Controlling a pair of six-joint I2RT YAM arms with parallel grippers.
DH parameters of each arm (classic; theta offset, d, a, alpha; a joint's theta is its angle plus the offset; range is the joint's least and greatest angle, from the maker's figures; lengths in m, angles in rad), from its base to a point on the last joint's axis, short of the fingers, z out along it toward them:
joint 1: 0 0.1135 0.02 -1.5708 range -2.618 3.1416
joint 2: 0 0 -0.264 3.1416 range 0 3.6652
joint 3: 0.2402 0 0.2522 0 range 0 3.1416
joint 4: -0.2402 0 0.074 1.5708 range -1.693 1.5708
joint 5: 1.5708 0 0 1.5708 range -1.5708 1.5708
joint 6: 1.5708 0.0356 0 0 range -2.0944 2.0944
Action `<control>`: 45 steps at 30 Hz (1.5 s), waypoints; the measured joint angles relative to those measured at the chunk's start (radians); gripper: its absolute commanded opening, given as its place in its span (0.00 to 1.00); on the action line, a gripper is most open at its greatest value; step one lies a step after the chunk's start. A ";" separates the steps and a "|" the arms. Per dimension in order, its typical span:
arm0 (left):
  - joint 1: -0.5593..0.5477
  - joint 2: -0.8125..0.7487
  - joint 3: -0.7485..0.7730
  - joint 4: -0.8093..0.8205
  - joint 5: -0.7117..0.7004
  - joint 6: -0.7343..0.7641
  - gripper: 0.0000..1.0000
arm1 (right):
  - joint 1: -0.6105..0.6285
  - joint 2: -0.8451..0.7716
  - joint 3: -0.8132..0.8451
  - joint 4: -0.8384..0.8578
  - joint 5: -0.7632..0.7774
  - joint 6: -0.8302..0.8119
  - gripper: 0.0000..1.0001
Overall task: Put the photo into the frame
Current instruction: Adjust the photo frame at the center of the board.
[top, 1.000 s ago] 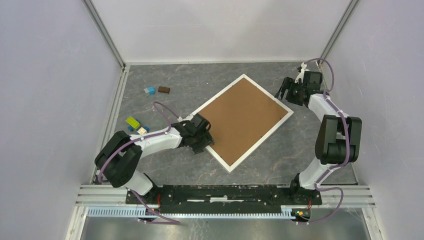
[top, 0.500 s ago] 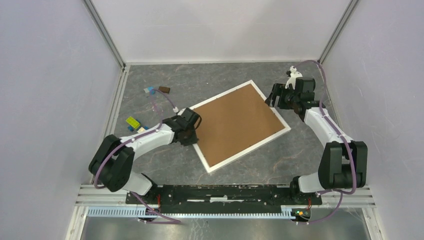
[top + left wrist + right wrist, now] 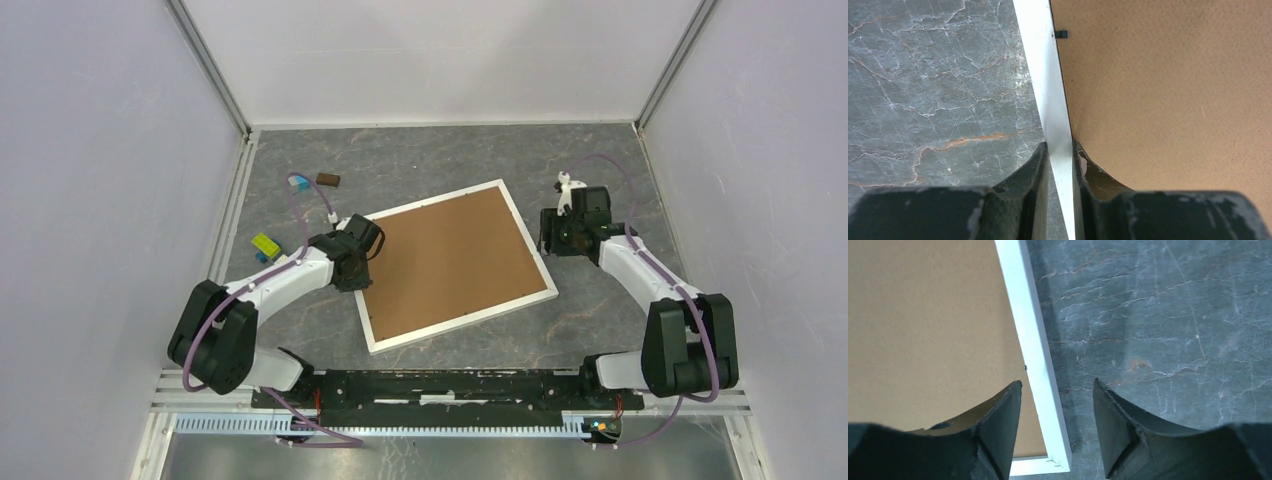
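Left jaws: drawn narrow. The left gripper (image 3: pixel 1060 150) pinches the rim of the large thin-edged white rectangular picture frame (image 3: pixel 1043 65), with one finger outside it over the table and the other inside it on the plain brown backing board (image 3: pixel 1168 110).
Right jaws: apart. The right gripper (image 3: pixel 1057 390) straddles the opposite rim just beside a corner, with gaps on both sides, so it holds nothing.
Frame: lies back-up in the middle of the grey marbled table (image 3: pixel 430 150), slightly skewed to its edges, with the board filling it.
Long axis: runs across the table from one gripper to the other. Each gripper is at a short side, the left arm at the left one and the right arm at the right one.
Clip: a small dark tab (image 3: pixel 1061 34) sits on the board against the rim, ahead of the left jaws.
Photo: the white-bordered landscape print shows in no view. I cannot tell whether it lies under the board.
Step, as I judge it: steadying or squaring the frame, with the board yet to come out.
Coming move: it turns on the rim lying straight between the right jaws, so closing them would pinch it.
Nearer arm: neither, as both reach their own side.
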 measured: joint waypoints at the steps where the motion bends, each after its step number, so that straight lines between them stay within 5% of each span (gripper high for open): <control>1: 0.000 -0.003 -0.004 0.004 0.000 -0.001 0.02 | 0.021 0.004 0.000 -0.006 0.018 -0.006 0.56; 6: 0.000 -0.061 -0.066 0.068 -0.005 -0.008 0.02 | 0.124 0.044 0.000 -0.015 0.134 -0.031 0.47; 15: -0.001 -0.112 -0.124 0.129 -0.012 -0.027 0.02 | 0.134 0.093 0.004 -0.005 0.216 -0.045 0.35; 45: -0.001 -0.101 -0.119 0.128 -0.011 -0.027 0.02 | 0.194 0.119 -0.001 0.060 0.201 -0.053 0.30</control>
